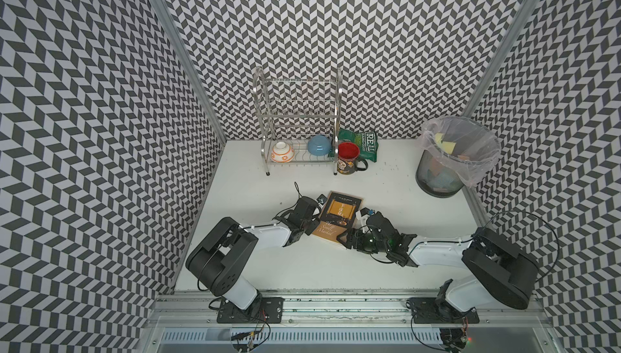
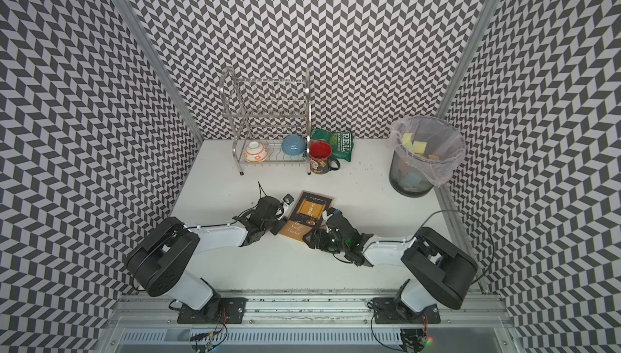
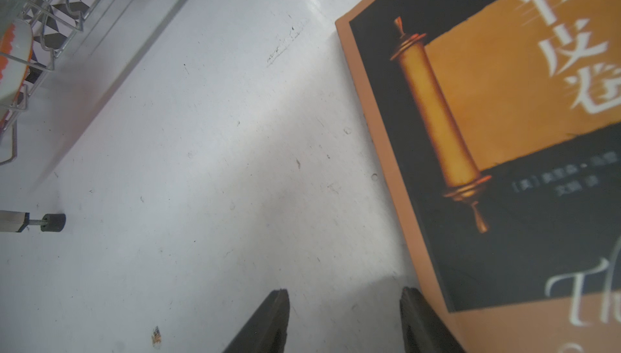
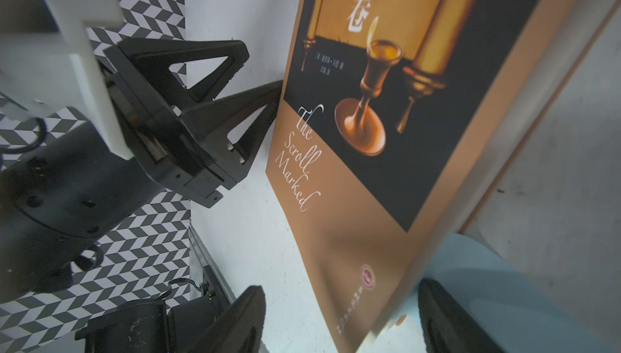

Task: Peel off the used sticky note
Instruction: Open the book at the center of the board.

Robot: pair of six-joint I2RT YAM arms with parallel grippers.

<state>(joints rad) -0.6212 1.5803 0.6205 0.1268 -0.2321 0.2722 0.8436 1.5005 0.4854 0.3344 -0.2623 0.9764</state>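
A book (image 1: 339, 213) with a dark and orange cover lies flat at the table's middle. My left gripper (image 1: 313, 225) is open at its left edge. In the left wrist view one finger (image 3: 416, 317) rests against that edge, with only bare table between the jaws. My right gripper (image 1: 344, 237) is open, its jaws straddling the book's near right corner (image 4: 353, 301). A pale blue sheet (image 4: 487, 284) shows beside that corner behind one finger (image 4: 440, 321). It looks like the sticky note. I cannot tell what it is stuck to.
A wire dish rack (image 1: 299, 123) with two bowls stands at the back. A red mug (image 1: 348, 158) and a green snack bag (image 1: 364, 143) sit next to it. A lined mesh bin (image 1: 450, 160) holding paper notes stands back right.
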